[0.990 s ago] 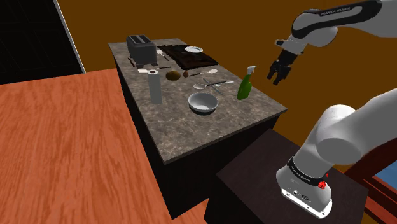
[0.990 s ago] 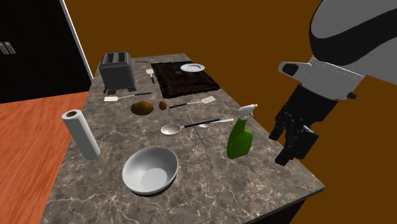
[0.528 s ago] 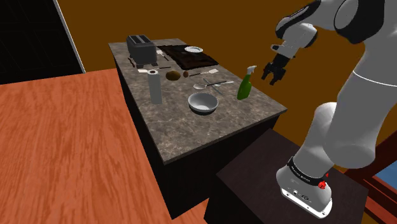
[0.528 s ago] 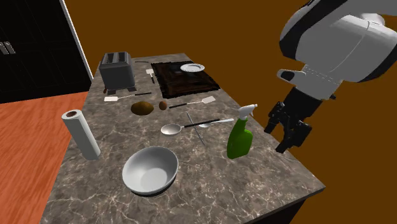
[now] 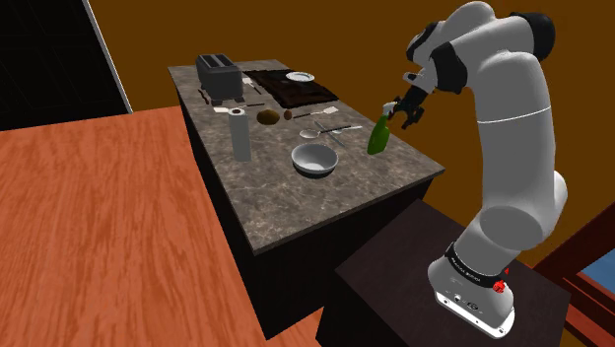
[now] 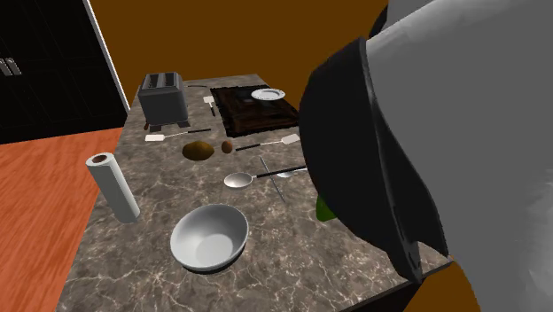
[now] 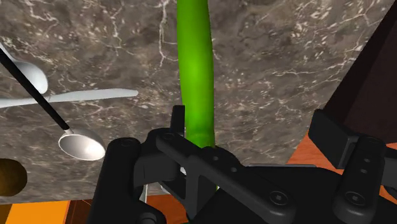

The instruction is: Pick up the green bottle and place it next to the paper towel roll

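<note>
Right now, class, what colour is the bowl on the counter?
Light grey, plain, with no pattern; the bowl shows best in the second exterior view.

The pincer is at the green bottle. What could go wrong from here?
1. In the wrist view the green bottle sits close to one finger of the open pincer, not centred; closing may tip it.
2. It stands near the counter edge, so it might fall off.
3. The bowl lies roughly between it and the paper towel roll; a low carry could clip it.

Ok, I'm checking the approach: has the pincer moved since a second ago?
Yes. In the shoulder view the pincer has moved left, up to the green bottle.
</note>
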You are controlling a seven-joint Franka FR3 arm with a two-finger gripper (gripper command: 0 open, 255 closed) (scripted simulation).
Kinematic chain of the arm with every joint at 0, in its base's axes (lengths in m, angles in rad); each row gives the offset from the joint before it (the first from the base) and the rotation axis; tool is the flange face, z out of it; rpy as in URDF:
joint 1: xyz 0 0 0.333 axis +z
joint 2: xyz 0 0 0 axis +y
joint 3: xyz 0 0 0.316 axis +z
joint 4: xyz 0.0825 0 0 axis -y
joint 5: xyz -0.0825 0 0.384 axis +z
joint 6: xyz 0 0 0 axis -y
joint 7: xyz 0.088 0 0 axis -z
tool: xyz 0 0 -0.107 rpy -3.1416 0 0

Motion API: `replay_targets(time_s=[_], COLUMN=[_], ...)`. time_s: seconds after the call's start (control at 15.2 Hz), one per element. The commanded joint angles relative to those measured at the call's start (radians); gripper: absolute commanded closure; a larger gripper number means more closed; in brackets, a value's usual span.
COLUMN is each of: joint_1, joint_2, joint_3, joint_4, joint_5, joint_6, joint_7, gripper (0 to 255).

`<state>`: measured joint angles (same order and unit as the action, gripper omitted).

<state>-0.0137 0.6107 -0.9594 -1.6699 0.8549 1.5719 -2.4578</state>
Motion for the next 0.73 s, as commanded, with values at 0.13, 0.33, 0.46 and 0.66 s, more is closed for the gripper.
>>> replay_targets(time_s=[0.13, 0.33, 0.46, 0.66], joint_1=[-0.116, -0.096, -0.084, -0.074], joint_2=[0.122, 0.124, 0.125, 0.127], joint_3=[0.093, 0.098, 0.102, 0.105], joint_4=[0.165, 0.131, 0.109, 0.093], joint_5=[0.066, 0.074, 0.081, 0.086], joint_6=[-0.065, -0.034, -0.014, 0.002], joint_7=[-0.065, -0.073, -0.079, -0.083], gripper=[0, 0, 0, 0])
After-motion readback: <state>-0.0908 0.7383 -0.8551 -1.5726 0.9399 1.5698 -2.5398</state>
